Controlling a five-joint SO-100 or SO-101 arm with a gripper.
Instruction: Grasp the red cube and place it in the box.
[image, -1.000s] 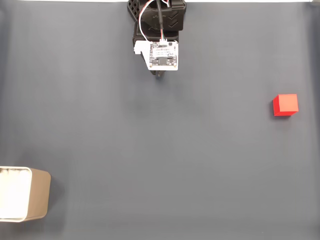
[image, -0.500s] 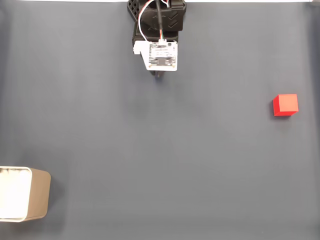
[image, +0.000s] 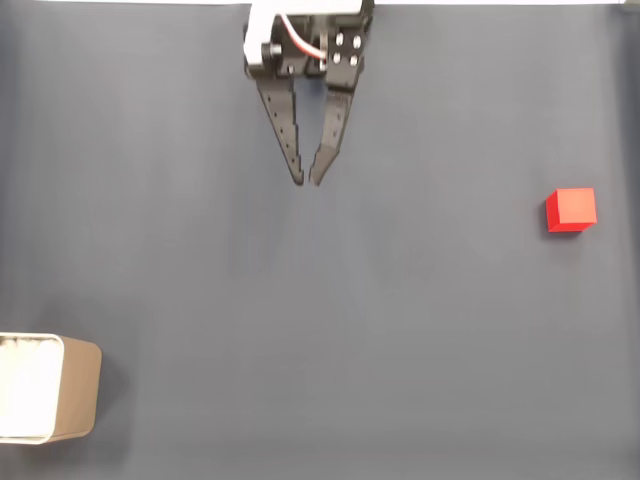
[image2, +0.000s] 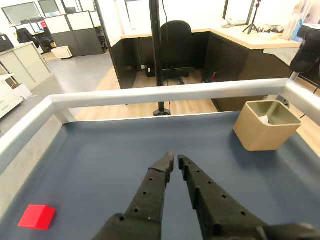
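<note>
Pincer (image: 306, 182) at the far middle of the dark worktop (image: 320, 300) in the fixed view, fingers stretched forward with the tips nearly together, only a thin gap between them, nothing held; same in the wrist view (image2: 174, 160), where the two black fingers almost meet at the tips. Red cube (image: 571, 210) at the right side of the worktop in the fixed view, well apart from the pincer, resting flat with nothing near it; in the wrist view (image2: 37, 217) low at the left. Box (image: 50, 388) at the near left corner in the fixed view, partly cut off by the left edge, standing upright with its mouth free; in the wrist view (image2: 267, 125) at the right, close to the pale rail (image2: 165, 94) around the worktop. Probably light and stiff, this cube, with matte plain faces giving fair grip and no sign of being fragile; best taken on two opposite flat sides, near the middle of their height, with the fingers opened wider than the cube first, since a hold on the edges or corners might let it twist or slip out. Weight and material only guessed, not to be read from the pictures. Arm behind the pincer mostly out of frame at the top of the fixed view. Something white inside the box, not clear what. Far faces of the cube hidden in both views.
</note>
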